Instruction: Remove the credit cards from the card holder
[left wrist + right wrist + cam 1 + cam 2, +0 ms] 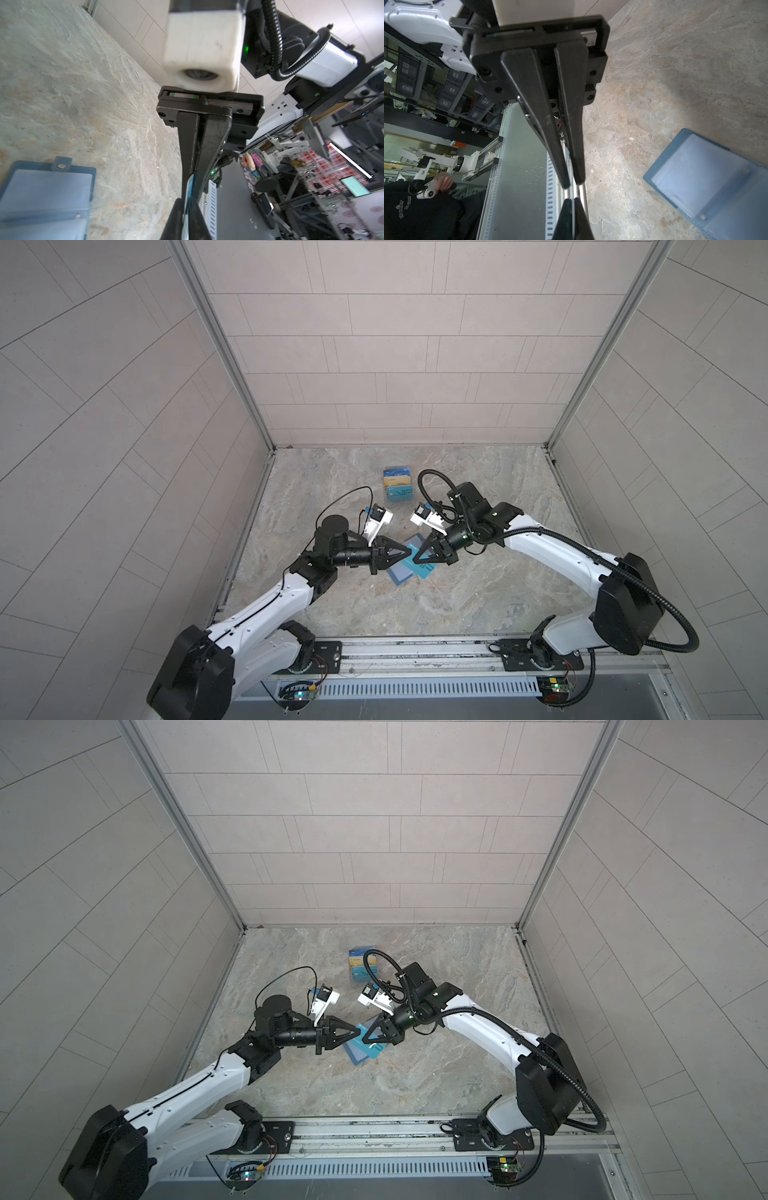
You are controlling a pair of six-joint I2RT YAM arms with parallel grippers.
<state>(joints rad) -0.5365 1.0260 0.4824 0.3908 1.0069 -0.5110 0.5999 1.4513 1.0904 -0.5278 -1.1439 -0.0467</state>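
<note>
Between the fingertips: one teal credit card (189, 187) is pinched, seen edge-on in both wrist views.
Left gripper (406, 554): closed on one corner of the card, only the tips engaged.
Right gripper (414, 560): closed on the same card from the opposite side, its tips nearly met with the left's.
Just below the fingers: the card holder (398, 575) is laid open on the table (478, 572), pale sleeves up and snap tab out. It is not touched by either gripper, as far as can be told.
Sleeves: no further card is made out in the parts shown. The rest is hidden under the grippers in both top views.
Beyond the fingertips, well apart: a clear card stand (398, 487) with cards in tiers, likely where the freed cards go.
Step judged: handover or shared lift of a card already freed from the holder.
Risk 1: the card could be bent or snapped loose if the arms are drawn apart while both grips are kept.
Risk 2: the card could be dropped back onto the holder if both grips are released together, the bite being shallow.
Risk 3: the fingertips could be knocked together, being so close.
</note>
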